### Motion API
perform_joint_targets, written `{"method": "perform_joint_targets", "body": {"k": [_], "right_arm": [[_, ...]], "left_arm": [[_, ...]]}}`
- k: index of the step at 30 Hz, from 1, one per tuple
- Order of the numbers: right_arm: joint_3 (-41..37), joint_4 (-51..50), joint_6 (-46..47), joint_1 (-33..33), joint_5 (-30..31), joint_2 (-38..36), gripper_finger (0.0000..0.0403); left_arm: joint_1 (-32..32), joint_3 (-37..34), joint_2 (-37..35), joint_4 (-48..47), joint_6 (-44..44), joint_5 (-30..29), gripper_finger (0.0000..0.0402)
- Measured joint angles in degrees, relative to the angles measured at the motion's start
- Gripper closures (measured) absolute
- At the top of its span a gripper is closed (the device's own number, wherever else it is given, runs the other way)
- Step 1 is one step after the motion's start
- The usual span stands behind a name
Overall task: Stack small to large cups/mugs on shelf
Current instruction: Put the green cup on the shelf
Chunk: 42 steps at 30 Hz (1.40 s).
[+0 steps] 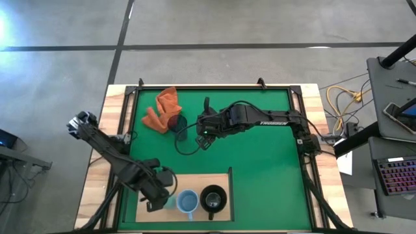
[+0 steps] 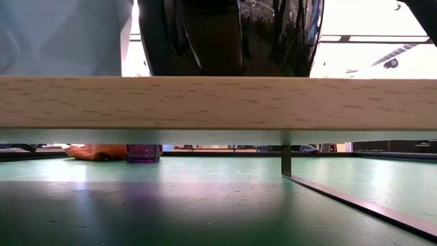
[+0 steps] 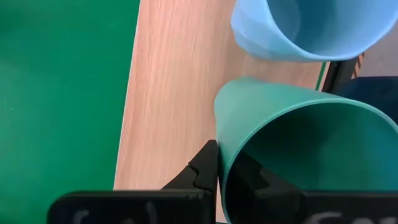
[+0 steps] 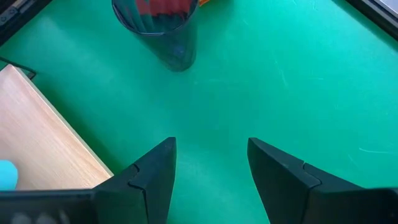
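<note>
My left gripper point(image 1: 162, 195) is shut on the translucent teal-green cup point(image 3: 298, 155) over the left part of the wooden shelf board point(image 1: 195, 182). The light blue mug point(image 1: 187, 203) and the black mug point(image 1: 213, 198) stand on the board to its right. The dark purple cup point(image 1: 177, 123) stands on the green mat, next to the orange cloth point(image 1: 162, 107). My right gripper point(image 1: 197, 130) is open and empty just right of the purple cup, which also shows in the right wrist view point(image 4: 155, 25). My left gripper pinches the teal-green cup's rim wall point(image 3: 221, 163), with one finger point(image 3: 205, 168) outside the cup and the other point(image 3: 249, 180) inside it. The cup's open mouth faces the wrist. Whether its base rests on the board, I cannot tell.
The low view shows the board point(image 2: 218, 102) raised above the mat on thin legs point(image 2: 286, 160). The mat point(image 1: 260, 169) is bordered by a raised frame. Cables and a desk stand off the table's right side.
</note>
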Motion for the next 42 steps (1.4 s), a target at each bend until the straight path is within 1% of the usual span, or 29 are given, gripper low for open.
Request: {"method": "perform_joint_targets", "body": {"k": [7,14,27,30,37,42], "right_arm": [[0.00,0.00,-1.03,0.00,0.00,0.00,0.0211],[0.00,0.00,-1.25,0.00,0.00,0.00,0.0211],[0.00,0.00,-1.90,-0.02,0.01,0.00,0.0211],[0.00,0.00,-2.12,-0.02,0.02,0.00,0.0211],[0.00,0.00,-2.12,-0.04,-0.01,0.00,0.0211],[0.00,0.00,-2.14,-0.04,-0.02,0.00,0.0211]], "left_arm": [[0.30,0.00,-0.03,3.04,0.06,0.34,0.0402],[0.37,-0.22,1.11,2.77,0.00,0.35,0.0402],[0.71,-0.20,1.15,1.25,-1.58,1.03,0.0399],[0.72,-0.20,1.11,1.33,-1.76,1.03,0.0380],[0.70,0.46,1.06,1.24,-3.43,1.66,0.0318],[0.69,0.37,1.06,1.30,-4.73,2.83,0.0293]]}}
